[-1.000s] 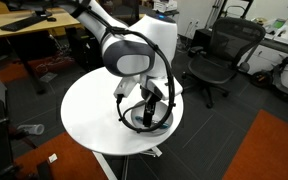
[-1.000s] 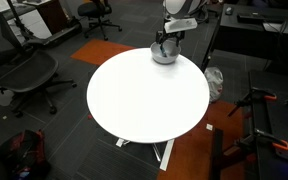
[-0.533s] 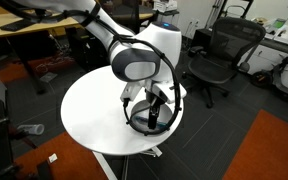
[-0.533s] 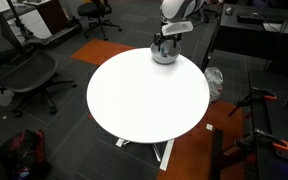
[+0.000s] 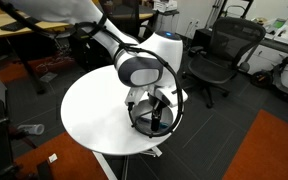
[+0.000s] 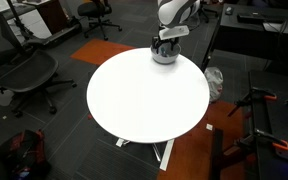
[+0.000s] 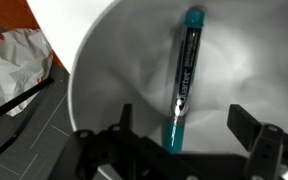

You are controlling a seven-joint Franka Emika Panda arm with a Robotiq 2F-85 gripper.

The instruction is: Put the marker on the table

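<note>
The marker (image 7: 184,80), a dark pen with teal ends, lies inside the grey bowl (image 7: 104,70) in the wrist view. My gripper (image 7: 184,130) hangs over it with its jaws wide open on either side of the marker's near end, not touching it. In both exterior views the gripper (image 5: 154,108) (image 6: 164,42) reaches down into the bowl (image 5: 156,118) (image 6: 164,55), which stands near the edge of the round white table (image 5: 94,110) (image 6: 144,95). The marker is partly hidden there.
Black office chairs (image 5: 219,55) (image 6: 19,65) stand round the table. A wooden desk (image 5: 29,25) is at the back. Crumpled white plastic (image 7: 14,60) lies on the floor beside the table. An orange rug (image 5: 269,150) covers part of the floor.
The arm has lowered slightly toward the bowl and shifted a little; the bowl and marker have not moved.
</note>
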